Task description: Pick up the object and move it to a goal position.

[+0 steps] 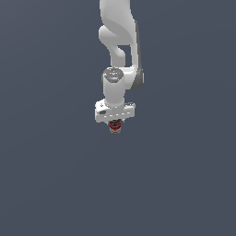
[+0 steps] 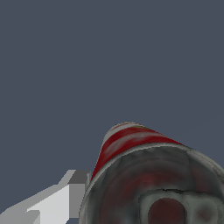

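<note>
Can-like cylinder (image 1: 115,127) with a red band hangs directly under the white pincer (image 1: 115,123) in the exterior view, near the middle of that picture. Only its lower part shows below the pincer's wide white body; its upper part is hidden behind that body. It looks far narrower than the pincer that carries it. Red, dark and whitish bands can be made out on it, though it is too small in this view to read any detail.

In the wrist view the same cylinder (image 2: 144,175) fills much of the picture, seen very close. Its side carries red and whitish stripes, and its grey, worn-looking end face, with reddish patches, is turned toward the camera. 1 pale grey-white finger (image 2: 65,197) of the pincer (image 2: 81,192) lies right against the cylinder's side. The second finger is hidden behind the can, so it cannot be seen at all. From both views together, the pincer appears clamped on the cylinder.

The Panda arm (image 1: 120,46) comes down from the top edge of the exterior view, bends through its white and grey joints, and ends with the wrist pointing straight down. The pincer's body sits slightly tilted across the wrist.

Behind everything is a plain dark blue-grey surface (image 1: 46,184). I cannot tell whether the cylinder touches it or hangs clear of it.
</note>
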Robot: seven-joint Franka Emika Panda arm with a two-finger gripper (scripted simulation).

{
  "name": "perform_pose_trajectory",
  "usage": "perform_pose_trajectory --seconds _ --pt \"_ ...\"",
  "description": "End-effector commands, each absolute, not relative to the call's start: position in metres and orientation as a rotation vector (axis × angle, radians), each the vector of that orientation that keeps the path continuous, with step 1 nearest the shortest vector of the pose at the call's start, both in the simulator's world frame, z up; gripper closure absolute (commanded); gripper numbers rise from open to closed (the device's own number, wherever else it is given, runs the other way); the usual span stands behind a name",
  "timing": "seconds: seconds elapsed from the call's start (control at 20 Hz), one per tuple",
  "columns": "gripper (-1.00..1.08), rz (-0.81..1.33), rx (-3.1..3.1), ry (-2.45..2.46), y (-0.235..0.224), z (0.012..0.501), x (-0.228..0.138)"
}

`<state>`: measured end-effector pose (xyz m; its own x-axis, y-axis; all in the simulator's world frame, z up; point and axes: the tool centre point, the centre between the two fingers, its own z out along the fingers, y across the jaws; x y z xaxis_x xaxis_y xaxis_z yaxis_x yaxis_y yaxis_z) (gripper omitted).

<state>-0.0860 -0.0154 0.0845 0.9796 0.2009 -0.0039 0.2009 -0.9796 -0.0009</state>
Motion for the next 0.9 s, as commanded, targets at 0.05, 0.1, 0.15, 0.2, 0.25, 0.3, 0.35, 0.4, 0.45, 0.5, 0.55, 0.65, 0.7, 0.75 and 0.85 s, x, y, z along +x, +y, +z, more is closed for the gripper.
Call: perform_pose_trajectory --seconds 0.05,0.1,0.15,0.2,0.25,0.3,0.35,0.4,0.45,0.5,0.55,0.65,0.7,0.75,0.85 --pt "1.08 0.000 -3.125 -0.318 -0.008 0.094 -0.072" --pt "1.08 0.000 -3.125 -0.318 -0.005 0.097 -0.068" --pt "1.08 0.000 -3.126 -0.317 -0.003 0.100 -0.063" --pt "1.08 0.000 -3.126 -0.317 0.000 0.104 -0.058" --pt "1.08 0.000 -3.126 -0.317 0.004 0.107 -0.053" --pt "1.08 0.000 -3.126 -0.317 0.007 0.111 -0.048" --pt "1.08 0.000 -3.126 -0.317 0.010 0.114 -0.042" --pt "1.08 0.000 -3.126 -0.317 0.014 0.118 -0.036" --pt "1.08 0.000 -3.126 -0.317 0.018 0.122 -0.030" --pt "1.08 0.000 -3.126 -0.317 0.021 0.126 -0.023" --pt "1.08 0.000 -3.126 -0.317 0.025 0.131 -0.017" --pt "1.08 0.000 -3.126 -0.317 0.032 0.138 -0.005" --pt "1.08 0.000 -3.126 -0.317 0.036 0.142 0.001" --pt "1.08 0.000 -3.126 -0.317 0.039 0.146 0.007" --pt "1.08 0.000 -3.126 -0.317 0.045 0.153 0.019"
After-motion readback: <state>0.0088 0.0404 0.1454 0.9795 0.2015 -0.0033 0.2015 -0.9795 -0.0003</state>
